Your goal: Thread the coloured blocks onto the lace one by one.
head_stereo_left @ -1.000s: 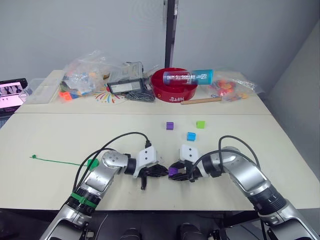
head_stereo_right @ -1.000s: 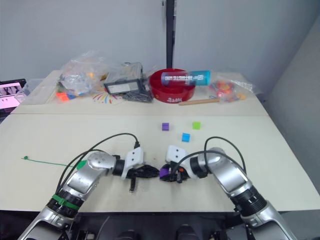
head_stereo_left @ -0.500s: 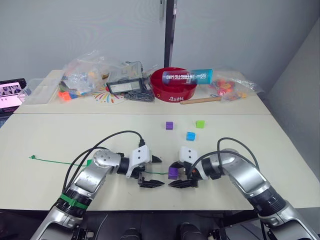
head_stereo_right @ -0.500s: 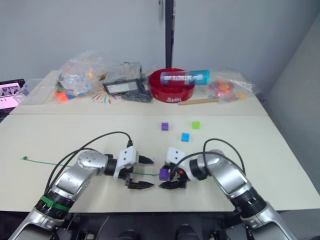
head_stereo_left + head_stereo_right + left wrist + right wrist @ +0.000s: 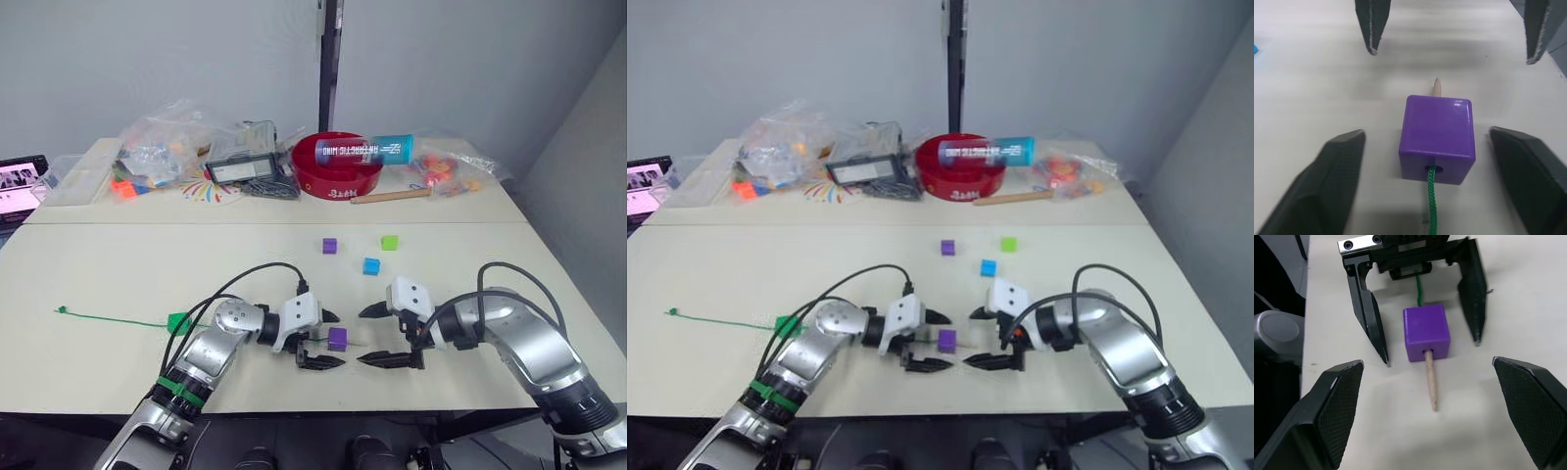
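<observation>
The purple block [image 5: 1426, 332] lies between both spread, empty claws, the lace [image 5: 1431, 199] tip poking toward the right claw [image 5: 388, 336], the left claw [image 5: 320, 339] behind

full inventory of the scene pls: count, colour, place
purple block: 1, on the lace, front of table between the two grippers
lace: 1, thin green, lying across the table's front left, pale tip poking out of that block
dark green block: 1, on the lace, beside left arm
loose blocks: 3, purple, light green, blue, mid-table
red bowl: 1, back table, teal can lying on it
plastic bags of toys: back left and back right
wooden stick: 1, by bowl
left gripper: open, around the purple block
right gripper: open, facing it
</observation>
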Tool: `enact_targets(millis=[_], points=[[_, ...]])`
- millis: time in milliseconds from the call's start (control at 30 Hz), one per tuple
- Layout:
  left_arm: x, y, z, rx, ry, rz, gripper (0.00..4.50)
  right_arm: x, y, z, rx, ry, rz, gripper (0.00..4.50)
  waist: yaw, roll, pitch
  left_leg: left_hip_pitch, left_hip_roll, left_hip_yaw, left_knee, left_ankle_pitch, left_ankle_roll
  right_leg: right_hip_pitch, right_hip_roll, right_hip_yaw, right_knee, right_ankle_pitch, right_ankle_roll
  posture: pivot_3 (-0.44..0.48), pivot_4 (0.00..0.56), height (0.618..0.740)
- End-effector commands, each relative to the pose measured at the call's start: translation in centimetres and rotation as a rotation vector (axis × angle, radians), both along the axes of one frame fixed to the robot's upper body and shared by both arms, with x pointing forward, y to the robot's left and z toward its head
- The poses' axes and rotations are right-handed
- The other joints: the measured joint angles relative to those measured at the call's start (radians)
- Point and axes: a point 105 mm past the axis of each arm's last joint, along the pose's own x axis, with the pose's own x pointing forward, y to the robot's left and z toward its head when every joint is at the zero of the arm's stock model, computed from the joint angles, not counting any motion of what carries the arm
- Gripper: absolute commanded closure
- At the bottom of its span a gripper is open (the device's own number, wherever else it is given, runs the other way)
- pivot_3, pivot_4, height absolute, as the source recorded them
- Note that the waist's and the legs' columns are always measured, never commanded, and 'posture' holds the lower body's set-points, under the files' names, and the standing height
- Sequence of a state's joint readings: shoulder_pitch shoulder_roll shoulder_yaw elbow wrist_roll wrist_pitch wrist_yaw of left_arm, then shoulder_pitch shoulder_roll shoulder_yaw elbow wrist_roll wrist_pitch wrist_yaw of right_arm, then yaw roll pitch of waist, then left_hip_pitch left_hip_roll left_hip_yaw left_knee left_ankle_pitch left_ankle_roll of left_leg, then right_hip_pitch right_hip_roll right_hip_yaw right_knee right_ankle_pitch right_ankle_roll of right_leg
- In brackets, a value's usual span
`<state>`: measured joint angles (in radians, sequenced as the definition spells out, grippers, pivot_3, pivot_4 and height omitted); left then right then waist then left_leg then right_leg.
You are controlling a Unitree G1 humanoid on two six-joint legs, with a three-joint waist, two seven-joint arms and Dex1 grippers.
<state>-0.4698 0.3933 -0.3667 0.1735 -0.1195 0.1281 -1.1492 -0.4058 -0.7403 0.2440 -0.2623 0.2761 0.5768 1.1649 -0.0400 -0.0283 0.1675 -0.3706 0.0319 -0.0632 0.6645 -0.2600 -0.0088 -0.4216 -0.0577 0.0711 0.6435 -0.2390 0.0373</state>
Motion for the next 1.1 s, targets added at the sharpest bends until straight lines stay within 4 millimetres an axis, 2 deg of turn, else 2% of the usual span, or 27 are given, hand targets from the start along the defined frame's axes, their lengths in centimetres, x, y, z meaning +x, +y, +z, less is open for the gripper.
enact_targets(millis=[33,167,200,400,500,733,867,1000,1100], points=[[0.1,-0.2,0.9,-0.019,-0.036,-0.021,1.79,0.0,0.4,0.2,0.008,-0.032,0.014,0.00,0.001,0.000,0.000,0.000,0.000,0.000,0.000,0.000,0.000,0.000,0.000,0.000,0.000,0.000,0.000,0.000,0.150,0.731],[0.1,0.0,1.0,-0.008,-0.035,-0.031,3.13,0.4,0.7,-0.9,-0.015,-0.039,0.017,0.00,0.001,0.000,0.000,0.000,0.000,0.000,0.000,0.000,0.000,0.000,0.000,0.000,0.000,0.000,0.000,0.000,0.150,0.731],[0.1,0.1,1.0,-0.008,-0.035,-0.031,3.31,0.4,0.7,-1.0,-0.017,-0.040,0.021,0.00,0.001,0.000,0.000,0.000,0.000,0.000,0.000,0.000,0.000,0.000,0.000,0.000,0.000,0.000,0.000,0.000,0.150,0.731],[-0.2,0.2,1.0,-0.004,-0.027,-0.043,3.31,0.7,1.3,-1.7,-0.021,-0.047,0.030,0.00,0.000,0.000,0.000,0.000,0.000,0.000,0.000,0.000,0.000,0.000,0.000,0.000,0.000,0.000,0.000,0.000,0.150,0.731],[-0.3,0.4,0.9,0.004,-0.025,-0.048,3.31,0.9,1.3,-2.3,-0.039,-0.054,0.034,0.80,0.000,0.000,0.000,0.000,0.000,0.000,0.000,0.000,0.000,0.000,0.000,0.000,0.000,0.000,0.000,0.000,0.150,0.731],[-0.2,0.6,1.0,0.018,-0.025,-0.059,3.31,1.2,1.1,-2.8,-0.060,-0.060,0.033,3.27,0.000,0.000,0.000,0.000,0.000,0.000,0.000,0.000,0.000,0.000,0.000,0.000,0.000,0.000,0.000,0.000,0.150,0.731],[-0.1,0.7,1.0,0.022,-0.029,-0.053,3.31,1.0,1.4,-2.6,-0.051,-0.060,0.047,4.50,-0.001,0.000,0.000,0.000,0.000,0.000,0.000,0.000,0.000,0.000,0.000,0.000,0.000,0.000,0.000,0.000,0.150,0.731],[0.1,1.0,0.9,0.029,-0.031,-0.043,3.31,0.8,1.7,-2.7,-0.049,-0.058,0.057,4.50,-0.002,0.000,0.000,0.001,0.000,0.000,0.000,0.000,0.000,0.000,0.000,0.000,0.001,0.000,0.000,0.000,0.150,0.731],[0.3,2.7,1.3,0.044,-0.040,-0.026,3.31,0.7,1.7,-2.6,-0.050,-0.061,0.059,4.50,-0.004,0.000,0.000,0.001,0.000,0.000,0.000,0.000,0.000,0.000,0.000,0.000,0.001,0.000,0.000,0.000,0.150,0.731]])
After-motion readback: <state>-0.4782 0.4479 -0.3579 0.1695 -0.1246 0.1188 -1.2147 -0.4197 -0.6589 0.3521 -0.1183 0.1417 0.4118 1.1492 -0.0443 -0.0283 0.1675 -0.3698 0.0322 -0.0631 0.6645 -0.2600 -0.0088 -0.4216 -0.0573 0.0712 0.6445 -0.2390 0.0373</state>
